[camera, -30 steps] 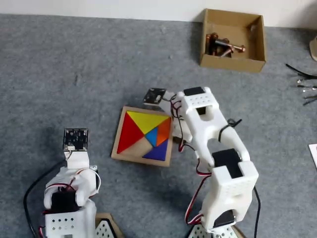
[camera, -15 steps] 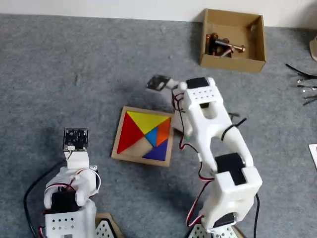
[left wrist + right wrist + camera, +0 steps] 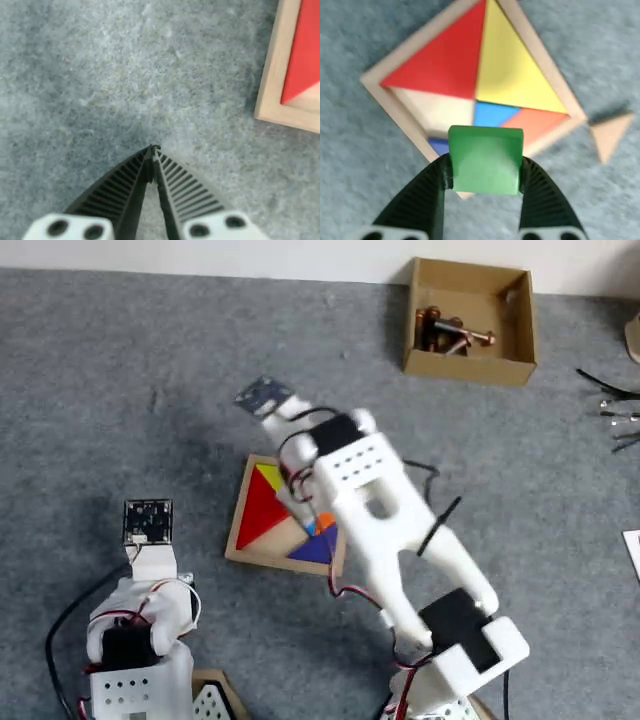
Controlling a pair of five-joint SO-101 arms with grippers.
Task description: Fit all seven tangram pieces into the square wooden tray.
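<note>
Green piece (image 3: pixel 485 160) in right pincer (image 3: pixel 485 172) (above tray (image 3: pixel 420 42))

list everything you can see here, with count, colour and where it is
tray: 1, wood, middle of carpet
red triangle: 1, red, in tray
yellow triangle: 1, yellow, in tray beside red
blue pieces: 2, light and dark blue, in tray
orange piece: 1, orange, in tray
green square: 1, green, gripped above tray
loose triangle: 1, tan, on carpet off a tray corner
box: 1, brown cardboard, far right
copper parts: several, copper, in box
cables: a few, black, right edge
left claw: 1, black, shut, over carpet near tray
right claw: 1, black, shut on green square
</note>
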